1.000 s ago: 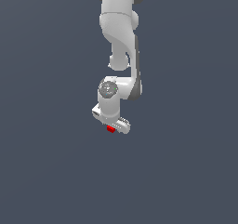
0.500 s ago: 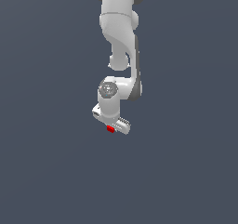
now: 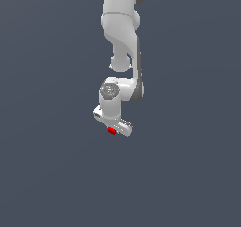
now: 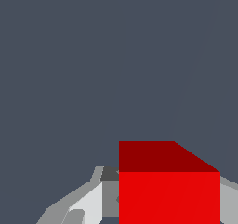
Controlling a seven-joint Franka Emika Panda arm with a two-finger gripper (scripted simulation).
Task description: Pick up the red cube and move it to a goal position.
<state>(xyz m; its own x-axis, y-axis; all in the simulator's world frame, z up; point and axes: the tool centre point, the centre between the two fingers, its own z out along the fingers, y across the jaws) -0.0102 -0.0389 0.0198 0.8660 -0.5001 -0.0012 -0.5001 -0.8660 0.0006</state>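
Exterior view shows my white hand (image 3: pixel 112 128) pointing down from the arm, the small bright red cube (image 3: pixel 111 131) peeking out beneath it. In the wrist view the cube (image 4: pixel 168 190) sits between my grey fingers (image 4: pixel 88 202), which appear closed on it. I should carry it steadily, keeping my grip firm.

The arm (image 3: pixel 123 37) is smooth glossy white, built of rounded, tube-like links with dark grey bands at the joints. Near the wrist sits a round grey cap (image 3: pixel 110 89) with a lighter centre. The hand below it is a flat white bar. In the wrist view, the fingers (image 4: pixel 88 202) show as angular, pale grey and white blocks.
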